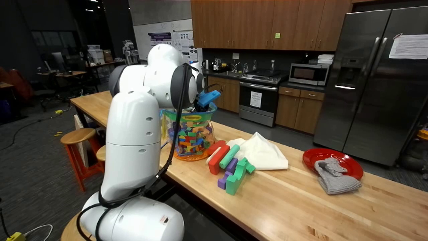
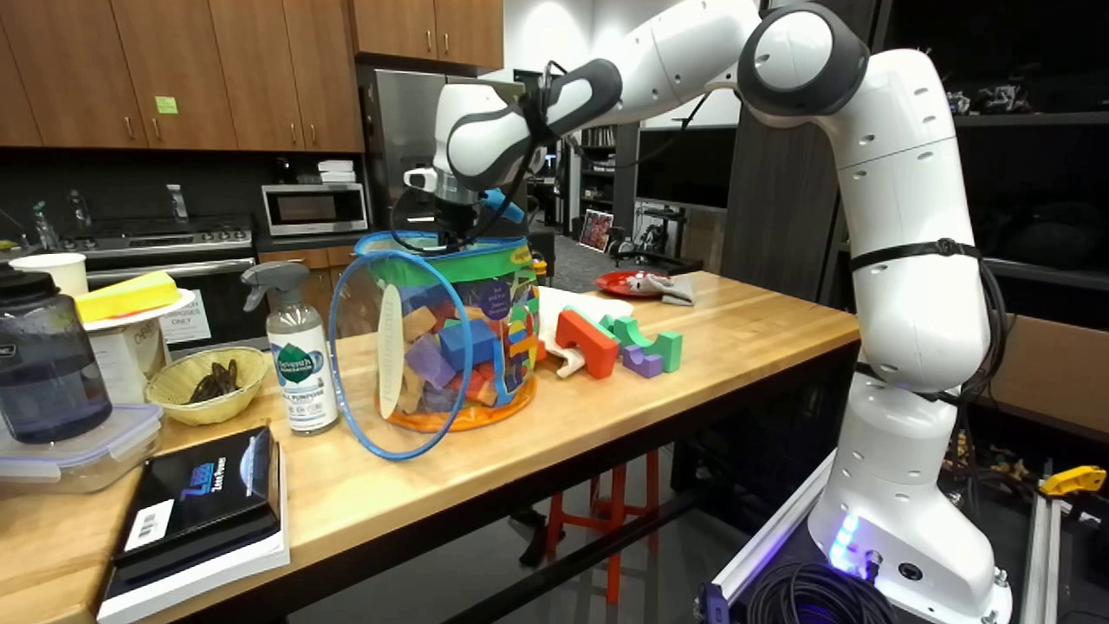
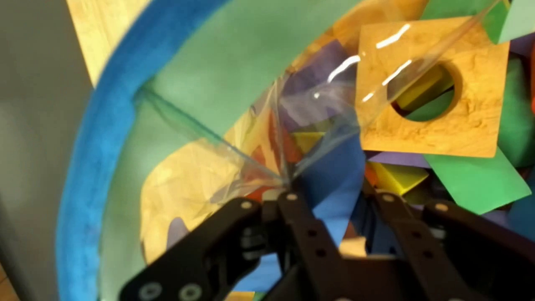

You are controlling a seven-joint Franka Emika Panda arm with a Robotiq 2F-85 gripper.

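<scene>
On the wooden tabletop (image 1: 291, 204), a clear bag (image 1: 194, 117) holds coloured blocks (image 2: 483, 345). The gripper (image 3: 328, 190) reaches into it, largely hidden in both exterior views. In the wrist view its fingers (image 3: 299, 217) stand partly apart with a blue block (image 3: 340, 163) showing between them; whether they clasp it cannot be told. Creased clear film (image 3: 313, 102) veils other blocks. Loose blocks (image 1: 231, 164) beside the bag partly hide a white cloth (image 1: 264, 152); farther along, a grey knit cloth (image 1: 337, 180) overlaps a red plate (image 1: 311, 155). The refrigerator (image 1: 362, 90) runs out of view.
</scene>
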